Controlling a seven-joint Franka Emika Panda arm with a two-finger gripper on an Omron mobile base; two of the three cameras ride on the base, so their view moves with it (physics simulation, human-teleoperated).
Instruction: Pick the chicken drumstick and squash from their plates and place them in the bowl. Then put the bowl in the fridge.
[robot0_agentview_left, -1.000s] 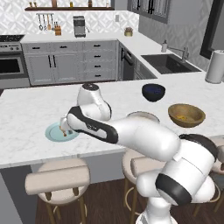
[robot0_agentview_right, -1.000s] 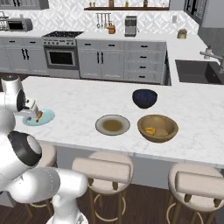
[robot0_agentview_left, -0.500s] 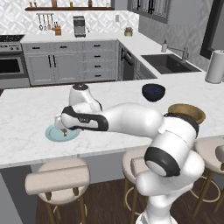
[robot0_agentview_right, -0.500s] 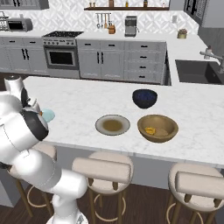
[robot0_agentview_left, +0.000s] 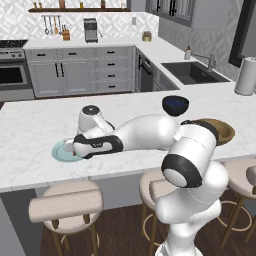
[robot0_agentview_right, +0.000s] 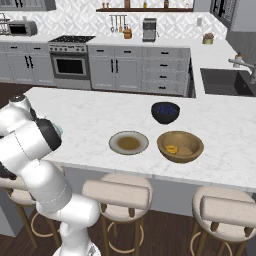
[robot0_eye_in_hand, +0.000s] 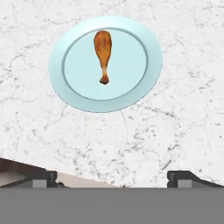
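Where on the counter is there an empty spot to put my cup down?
Bare marble lies between the light blue plate with the orange-brown drumstick and the olive-brown plate. It is crowded where that plate, the wooden bowl and the dark blue bowl sit close together.

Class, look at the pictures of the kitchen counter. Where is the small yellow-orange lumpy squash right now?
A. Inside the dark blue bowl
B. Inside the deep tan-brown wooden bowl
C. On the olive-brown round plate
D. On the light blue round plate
B: the small yellow-orange lumpy squash lies inside the deep tan-brown wooden bowl, while the olive-brown round plate beside it carries nothing.
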